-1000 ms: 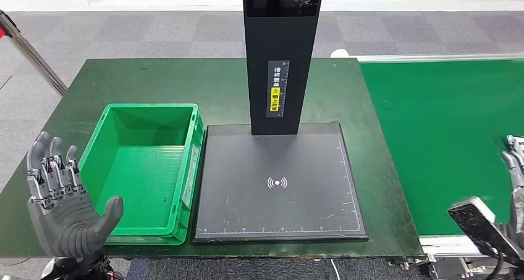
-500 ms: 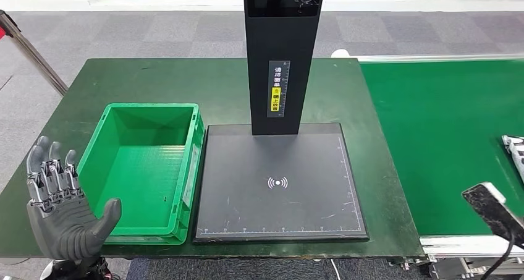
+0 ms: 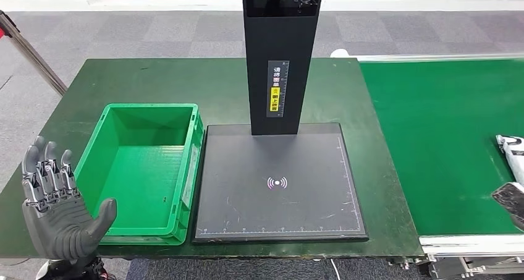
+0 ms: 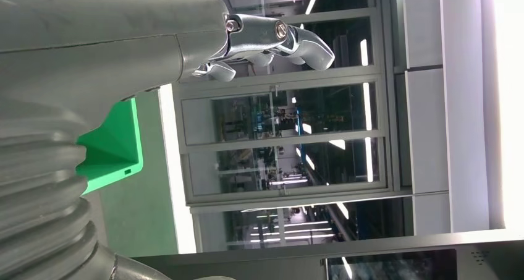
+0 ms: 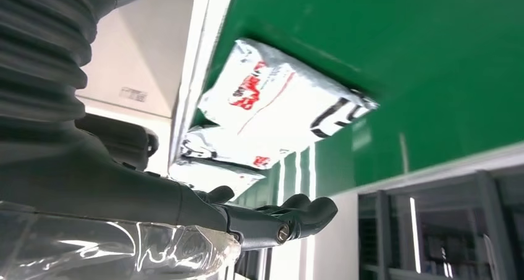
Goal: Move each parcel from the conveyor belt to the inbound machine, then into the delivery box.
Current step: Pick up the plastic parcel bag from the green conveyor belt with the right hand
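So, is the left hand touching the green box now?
Apart. In the head view the left hand is raised with fingers spread, beside the green box, and the thumb shows in front of the box wall.

parcel (image 3: 511, 149) | cut off by head view's right edge

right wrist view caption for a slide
Right hand hovers open beside white parcels lying on the green conveyor belt.
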You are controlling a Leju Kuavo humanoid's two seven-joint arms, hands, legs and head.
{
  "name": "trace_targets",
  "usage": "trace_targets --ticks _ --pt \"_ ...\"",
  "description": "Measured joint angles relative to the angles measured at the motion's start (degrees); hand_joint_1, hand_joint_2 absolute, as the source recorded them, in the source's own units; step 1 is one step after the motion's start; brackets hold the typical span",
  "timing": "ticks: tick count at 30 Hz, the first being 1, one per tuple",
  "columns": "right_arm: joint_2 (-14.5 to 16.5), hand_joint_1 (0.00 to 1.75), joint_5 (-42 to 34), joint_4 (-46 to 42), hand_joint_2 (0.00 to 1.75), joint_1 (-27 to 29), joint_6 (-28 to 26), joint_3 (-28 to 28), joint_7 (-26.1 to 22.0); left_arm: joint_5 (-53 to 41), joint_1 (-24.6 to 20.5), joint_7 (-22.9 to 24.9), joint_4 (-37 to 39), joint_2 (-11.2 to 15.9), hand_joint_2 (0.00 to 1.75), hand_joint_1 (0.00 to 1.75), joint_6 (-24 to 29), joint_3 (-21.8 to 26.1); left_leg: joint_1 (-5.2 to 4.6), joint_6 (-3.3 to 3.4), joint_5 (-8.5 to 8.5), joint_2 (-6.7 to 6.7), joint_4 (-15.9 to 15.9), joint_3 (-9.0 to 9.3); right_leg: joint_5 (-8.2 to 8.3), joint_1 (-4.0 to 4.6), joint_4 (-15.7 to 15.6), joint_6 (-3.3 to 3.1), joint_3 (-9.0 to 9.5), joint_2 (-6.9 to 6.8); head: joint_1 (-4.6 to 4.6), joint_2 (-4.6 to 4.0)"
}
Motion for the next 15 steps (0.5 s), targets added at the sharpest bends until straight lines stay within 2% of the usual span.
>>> trace_targets --ticks 7,15 --pt "-1.23 0.0 7.82 3.87 1.75 0.04 0.26 -2.6 -1.48 0.79 -0.88 0.08 1.03 0.56 1.75 0.0 0.28 0.0 0.0 0.0 0.0 0.02 0.0 0.0 0.0 0.0 0.0 0.0 0.0 0.01 0.0 0.0" --pt "-5.31 0.0 15.2 12.93 1.75 -0.89 -0.21 -7.17 -2.5 1.06 -2.73 0.14 2.71 0.79 1.75 0.0 -0.23 -0.05 -0.06 0.04 -0.02 0.02 0.01 0.0 0.01 -0.06 -0.01 0.01 0.0 0.02 0.01 0.0"
